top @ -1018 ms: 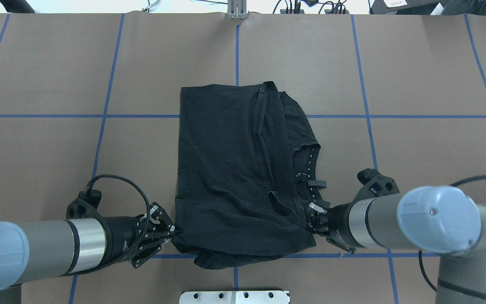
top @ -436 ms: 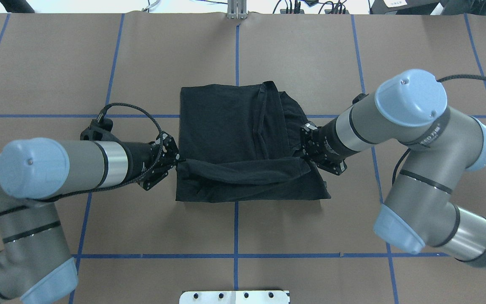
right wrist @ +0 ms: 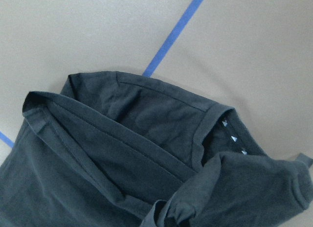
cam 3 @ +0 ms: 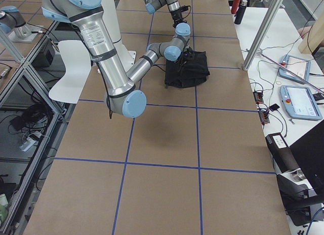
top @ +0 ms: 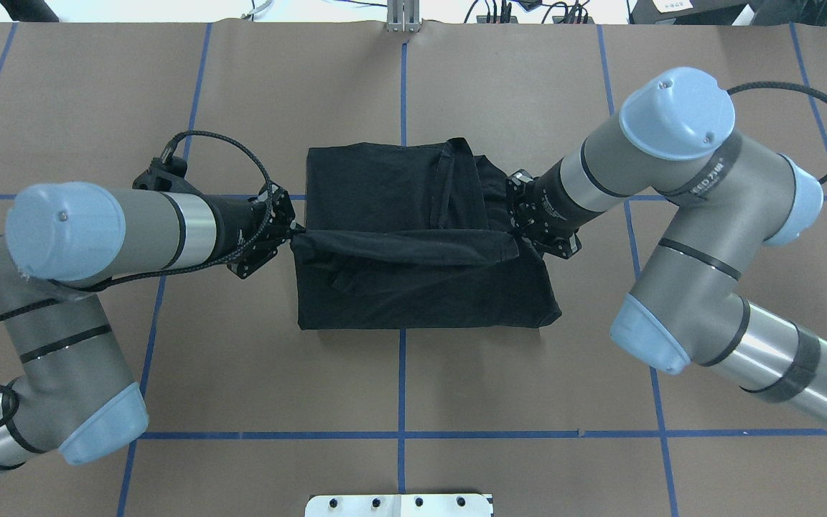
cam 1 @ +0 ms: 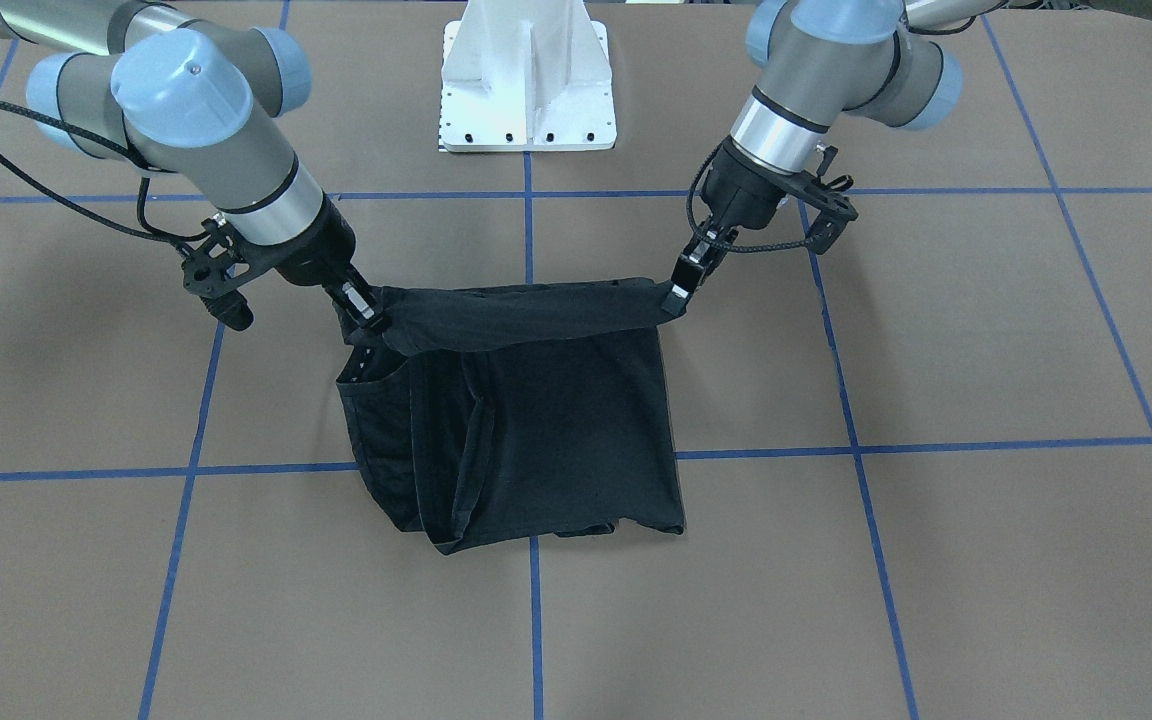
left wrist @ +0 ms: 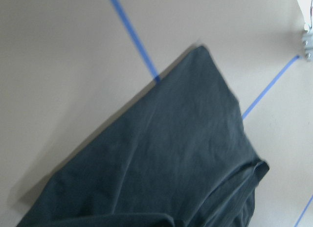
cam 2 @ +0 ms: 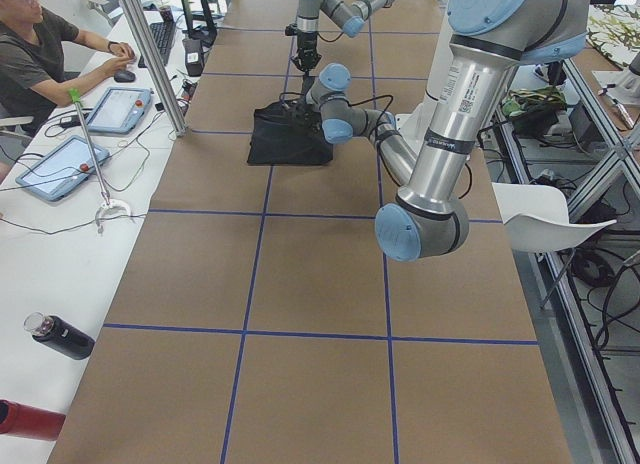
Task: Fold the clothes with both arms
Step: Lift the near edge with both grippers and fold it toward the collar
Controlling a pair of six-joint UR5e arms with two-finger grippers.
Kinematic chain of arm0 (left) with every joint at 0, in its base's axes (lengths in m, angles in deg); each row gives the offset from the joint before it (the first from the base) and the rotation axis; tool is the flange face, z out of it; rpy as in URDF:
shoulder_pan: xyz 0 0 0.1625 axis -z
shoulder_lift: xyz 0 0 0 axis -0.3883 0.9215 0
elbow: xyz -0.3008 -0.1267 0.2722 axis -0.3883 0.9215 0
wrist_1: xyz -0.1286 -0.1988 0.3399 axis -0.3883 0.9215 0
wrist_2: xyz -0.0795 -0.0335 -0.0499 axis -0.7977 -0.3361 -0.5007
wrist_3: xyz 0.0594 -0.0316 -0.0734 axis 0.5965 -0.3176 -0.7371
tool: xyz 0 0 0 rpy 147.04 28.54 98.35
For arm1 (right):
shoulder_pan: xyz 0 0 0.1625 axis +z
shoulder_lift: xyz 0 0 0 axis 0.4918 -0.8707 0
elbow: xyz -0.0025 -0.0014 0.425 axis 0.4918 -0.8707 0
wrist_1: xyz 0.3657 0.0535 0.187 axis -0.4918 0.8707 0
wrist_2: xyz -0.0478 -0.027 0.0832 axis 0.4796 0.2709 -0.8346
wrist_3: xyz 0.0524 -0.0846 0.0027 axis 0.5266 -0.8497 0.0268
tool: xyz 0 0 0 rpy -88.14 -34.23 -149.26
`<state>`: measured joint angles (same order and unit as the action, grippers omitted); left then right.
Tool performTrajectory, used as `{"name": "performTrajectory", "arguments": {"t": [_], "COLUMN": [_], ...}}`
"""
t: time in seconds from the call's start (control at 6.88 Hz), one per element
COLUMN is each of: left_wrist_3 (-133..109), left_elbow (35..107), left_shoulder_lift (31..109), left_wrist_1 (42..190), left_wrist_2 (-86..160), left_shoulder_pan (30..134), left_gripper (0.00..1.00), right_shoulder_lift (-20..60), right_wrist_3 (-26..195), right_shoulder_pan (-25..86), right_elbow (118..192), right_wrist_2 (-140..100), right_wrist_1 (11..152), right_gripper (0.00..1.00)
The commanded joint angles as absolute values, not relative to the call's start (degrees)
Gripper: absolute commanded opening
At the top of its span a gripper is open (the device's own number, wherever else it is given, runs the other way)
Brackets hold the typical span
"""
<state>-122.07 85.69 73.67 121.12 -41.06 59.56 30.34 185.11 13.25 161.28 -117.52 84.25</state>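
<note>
T-shirt (top: 421, 294): black, mid-surface (top: 83, 100). Left fingers (cam 1: 688, 272), right fingers (cam 1: 358, 297): each pinching a corner of the raised edge. Change: edge carried farther from robot, over body. Fold roughly half complete.

T-shirt (left wrist: 161, 158): blurred, cropped at bottom | right arm (top: 701, 237): cropped at edge

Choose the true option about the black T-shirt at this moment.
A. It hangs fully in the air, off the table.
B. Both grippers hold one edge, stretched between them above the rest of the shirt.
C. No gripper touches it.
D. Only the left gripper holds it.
B: the left gripper and the right gripper each pinch one end of a raised fold of the T-shirt, whose remaining part lies on the table.
</note>
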Motion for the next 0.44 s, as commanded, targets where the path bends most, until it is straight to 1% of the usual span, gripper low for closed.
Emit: {"name": "performTrajectory", "arguments": {"t": [0.0, 0.29], "left_wrist_3": [-120.25, -118.33], "left_elbow": [79.90, 71.83], "left_shoulder_lift": [77.22, 78.73], "left_wrist_1": [121.49, 128.04], "left_wrist_2": [-41.46, -41.29], "left_shoulder_pan": [61.78, 62.92], "left_gripper": [0.00, 0.00], "right_shoulder_lift": [34.84, 39.22], "right_wrist_3": [182.26, 180.58], "right_shoulder_pan": [14.66, 15.45], "right_elbow": [153.70, 147.38], "right_wrist_2": [-117.62, -117.62], "right_wrist_1": [84.05, 83.88], "right_gripper": [0.00, 0.00]}}
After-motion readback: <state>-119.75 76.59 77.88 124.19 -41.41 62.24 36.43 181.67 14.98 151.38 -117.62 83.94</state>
